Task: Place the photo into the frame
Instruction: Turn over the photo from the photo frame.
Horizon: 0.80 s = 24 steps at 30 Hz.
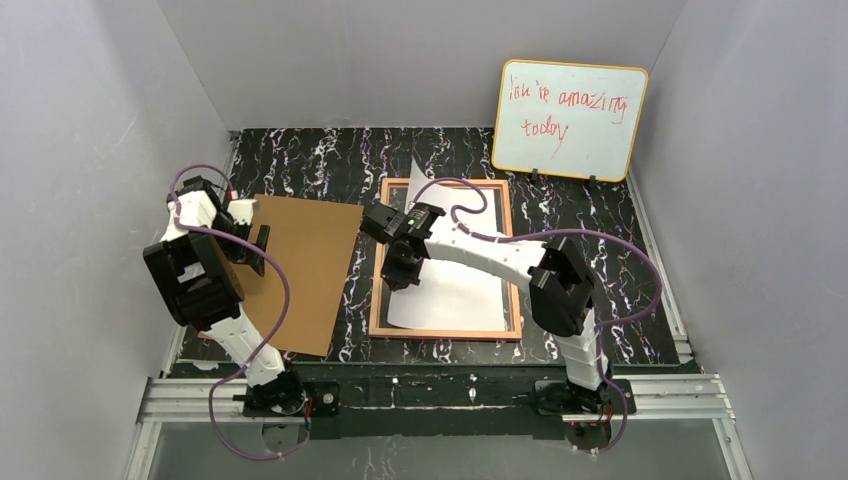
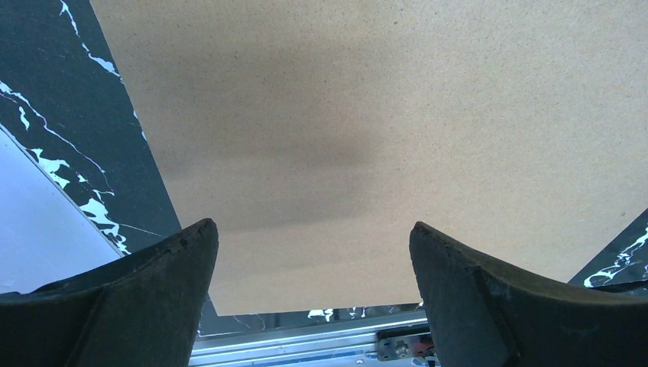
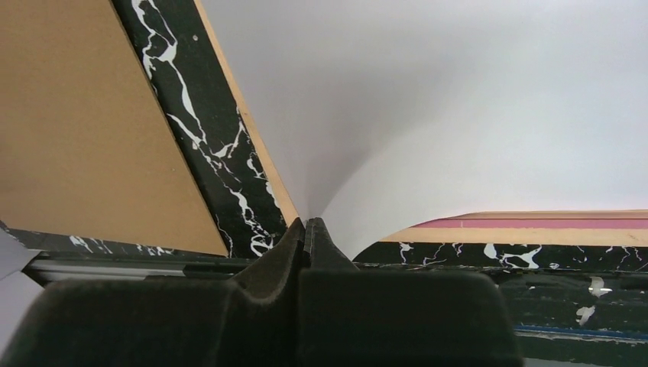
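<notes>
top external view is showing the frame [image 1: 516,290] lying reverse side up around the middle of the table [image 1: 600,230] and reaching toward its near edge, with the photo [image 1: 455,295] lying white back up inside it. the sheet is not sitting square: it is lying skewed, and one corner is poking out past the frame's far border. the right gripper [image 1: 400,272] is hanging over the frame's left border. in the right wrist view its fingers are pressed tight together at the photo's edge, where the sheet is curling upward, so it is apparently pinching that edge. the left gripper [image 1: 255,243] is hovering with its fingers spread wide, holding nothing, above the brown backing board [image 1: 310,270], which is lying flat along the table's left edge. a whiteboard [image 1: 570,120] is leaning at the far right corner. the photo looks only partly in, so squaring it flat and laying the backing board over it seem to be what is remaining
</notes>
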Each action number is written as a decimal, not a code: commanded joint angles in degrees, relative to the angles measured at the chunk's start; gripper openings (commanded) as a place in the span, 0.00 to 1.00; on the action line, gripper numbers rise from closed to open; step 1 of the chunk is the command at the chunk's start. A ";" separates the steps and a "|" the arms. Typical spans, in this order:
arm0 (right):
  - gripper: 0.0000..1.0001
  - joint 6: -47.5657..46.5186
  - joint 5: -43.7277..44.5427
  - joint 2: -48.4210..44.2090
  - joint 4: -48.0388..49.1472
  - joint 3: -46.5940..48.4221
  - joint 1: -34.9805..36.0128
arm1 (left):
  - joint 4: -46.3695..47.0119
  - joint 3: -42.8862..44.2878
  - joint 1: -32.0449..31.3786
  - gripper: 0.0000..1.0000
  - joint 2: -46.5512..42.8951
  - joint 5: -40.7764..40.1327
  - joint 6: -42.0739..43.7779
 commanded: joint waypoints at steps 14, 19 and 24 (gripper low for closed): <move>0.01 -4.60 -0.16 -1.73 1.29 -1.61 -3.29 | -0.99 -0.32 -0.25 0.93 -1.62 0.78 1.30; 0.01 -6.50 -0.39 -0.79 -0.67 -0.47 -3.40 | -0.93 -0.21 -0.23 0.93 -1.45 1.11 1.13; 0.22 -6.49 -1.73 -1.52 1.95 -1.98 -3.55 | -0.97 -0.53 -0.26 0.94 -1.61 0.57 1.34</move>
